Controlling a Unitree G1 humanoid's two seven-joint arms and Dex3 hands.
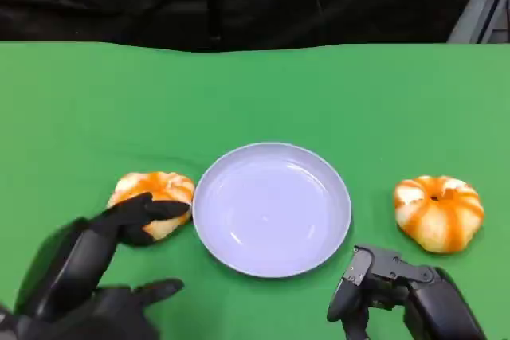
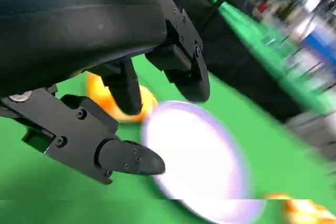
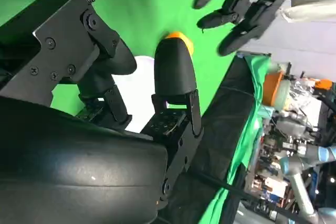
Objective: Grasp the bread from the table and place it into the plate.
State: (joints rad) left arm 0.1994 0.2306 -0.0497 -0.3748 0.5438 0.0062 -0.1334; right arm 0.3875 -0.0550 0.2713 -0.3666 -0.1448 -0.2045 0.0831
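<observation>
Two orange-and-white bread rolls lie on the green table, one (image 1: 155,194) just left of the pale round plate (image 1: 271,209) and one (image 1: 439,212) to its right. My left hand (image 1: 100,272) reaches in from the lower left with fingers spread; its upper fingers (image 1: 147,214) lie over the near side of the left roll, without closing on it. In the left wrist view, that roll (image 2: 111,100) shows between the fingers, next to the plate (image 2: 202,161). My right hand (image 1: 394,292) hovers near the front edge, below the plate, and holds nothing.
The green table (image 1: 255,93) ends at a far edge against a black backdrop. The plate holds nothing. The right wrist view shows my left hand (image 3: 244,1) and cluttered benches beyond the table.
</observation>
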